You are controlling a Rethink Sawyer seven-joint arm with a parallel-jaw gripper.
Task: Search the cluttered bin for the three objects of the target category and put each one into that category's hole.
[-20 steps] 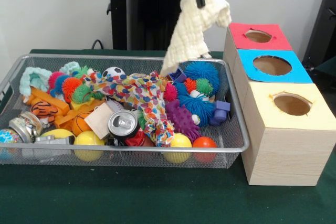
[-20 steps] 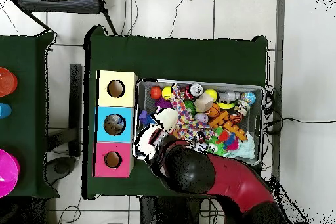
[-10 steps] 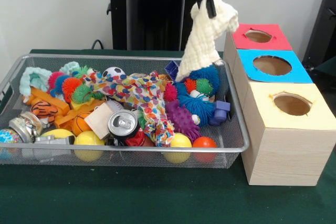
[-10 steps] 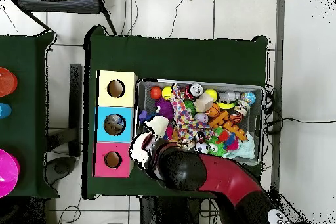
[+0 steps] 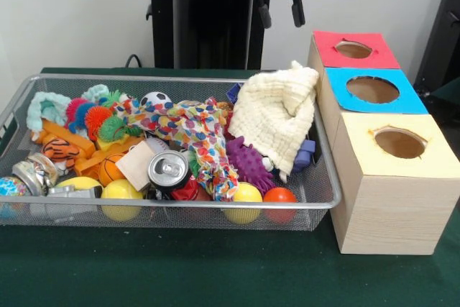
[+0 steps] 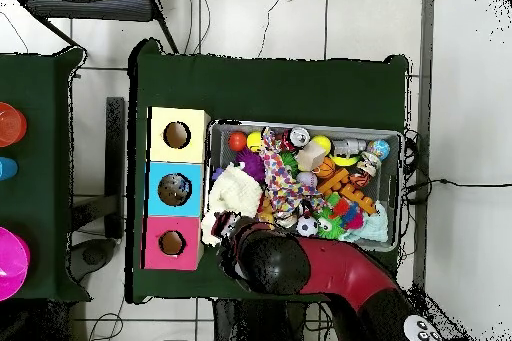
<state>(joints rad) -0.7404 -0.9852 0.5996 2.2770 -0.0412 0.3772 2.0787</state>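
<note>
- Cream cloth (image 5: 275, 120) lay crumpled in the wire bin (image 5: 325, 199), at the end nearest the boxes, draped over the spiky toys.
- Part of a purple spiky toy (image 5: 249, 163) stuck out beneath it.
- Gripper (image 5: 277, 6) hung above the cloth with its fingers spread apart, holding nothing.
- 3 boxes stood beside the bin: red (image 5: 356, 49), blue (image 5: 374, 90) and yellow (image 5: 399, 144), 1 hole in each top.

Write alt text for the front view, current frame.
The open gripper hangs empty above a cream cloth lying crumpled on toys at the right end of a wire bin. Beside the bin stand three wooden boxes with red, blue and yellow holed tops.
</note>
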